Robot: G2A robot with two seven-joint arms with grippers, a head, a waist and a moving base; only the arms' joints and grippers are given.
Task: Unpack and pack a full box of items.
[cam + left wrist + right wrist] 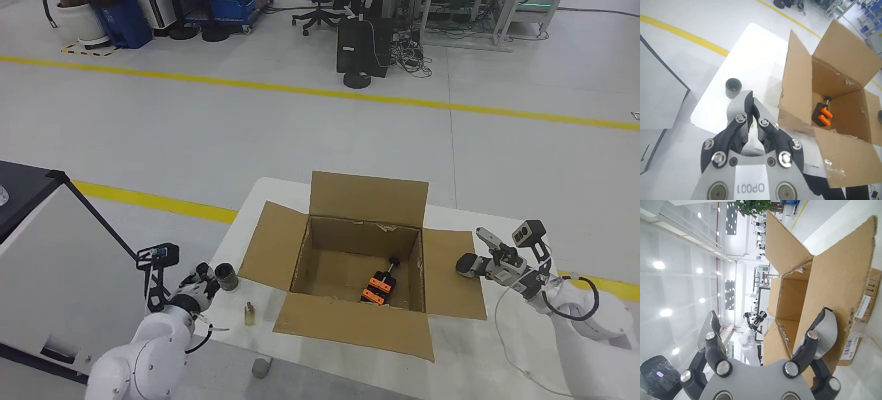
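The right gripper [770, 313] has its fingers spread just beside a flap [455, 275] of the box [368, 197]. The clamp [380, 285] lies inside, beyond and below them. A low reach may snag the flap and drag the box. The left gripper [751, 106] has its fingers pressed together, with a grey cup [733, 88] just ahead.

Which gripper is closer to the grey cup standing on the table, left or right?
Left. The left gripper is right beside the grey cup, on its side away from the cardboard box. The right gripper is across the box, by the opposite flap.
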